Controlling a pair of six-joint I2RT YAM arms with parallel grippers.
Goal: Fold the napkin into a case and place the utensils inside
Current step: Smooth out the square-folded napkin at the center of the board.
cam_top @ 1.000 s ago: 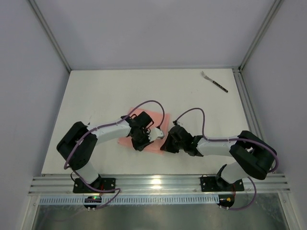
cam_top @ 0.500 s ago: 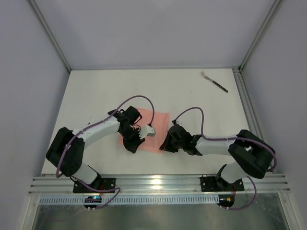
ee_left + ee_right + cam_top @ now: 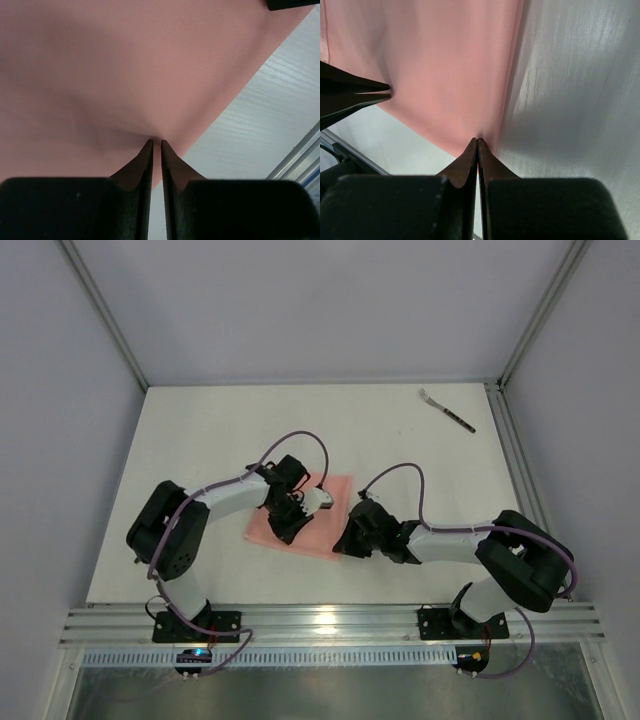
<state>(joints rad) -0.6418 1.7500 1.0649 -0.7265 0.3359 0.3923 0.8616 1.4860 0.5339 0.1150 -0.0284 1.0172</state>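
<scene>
The table (image 3: 190,440) carries the napkin (image 3: 325,532), spread flat near the front edge between our two arms. We hold it at its near right corner with our right gripper while our left slides over it, and we judge this is so we can smooth it flat. Our left gripper (image 3: 155,142) has its fingers drawn to a thin slit, sliding over the cloth with nothing held. Our right gripper (image 3: 477,139) is pressed fully together on the near right corner. The fork (image 3: 447,410) lies at the far right corner, well apart and out of the folding's way. Against half a second ago, our left gripper has shifted rightward over the cloth and its elbow has swung in. The right gripper, napkin and fork sit much as they did.
</scene>
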